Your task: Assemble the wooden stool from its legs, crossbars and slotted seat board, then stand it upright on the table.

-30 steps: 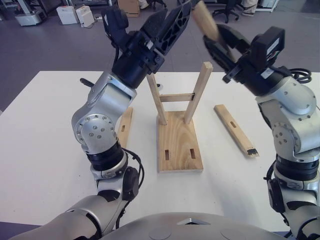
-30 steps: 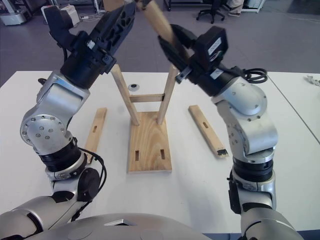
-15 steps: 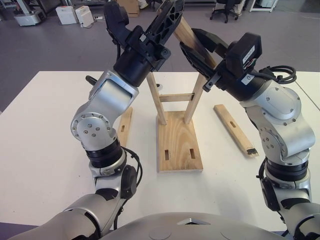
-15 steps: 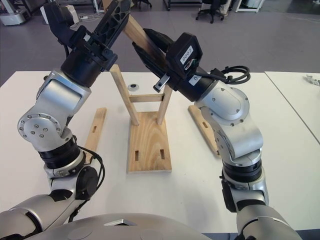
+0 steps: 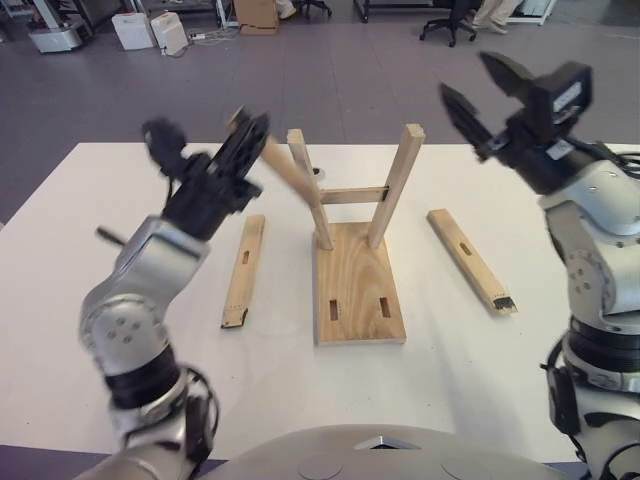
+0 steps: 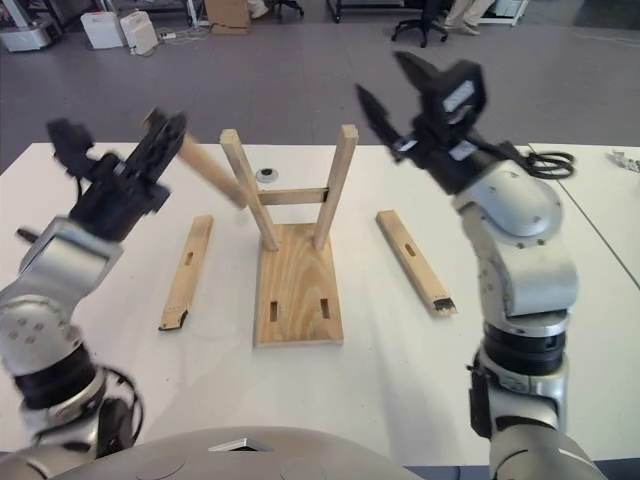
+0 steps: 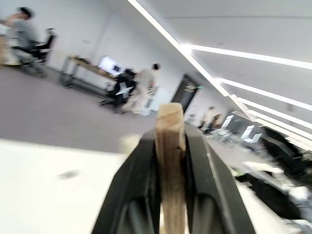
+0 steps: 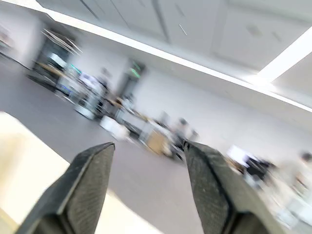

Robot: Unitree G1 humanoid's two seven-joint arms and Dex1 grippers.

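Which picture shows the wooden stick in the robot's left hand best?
The left wrist view: the stick stands close up, clamped in the left gripper. Both eye views show it smaller, slanting toward the stool. The right wrist view looks past the open right gripper at the room.

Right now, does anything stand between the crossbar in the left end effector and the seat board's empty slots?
Nothing visible does. The left end effector holds the crossbar beside the two upright legs; the seat board has its two near slots open and uncovered.
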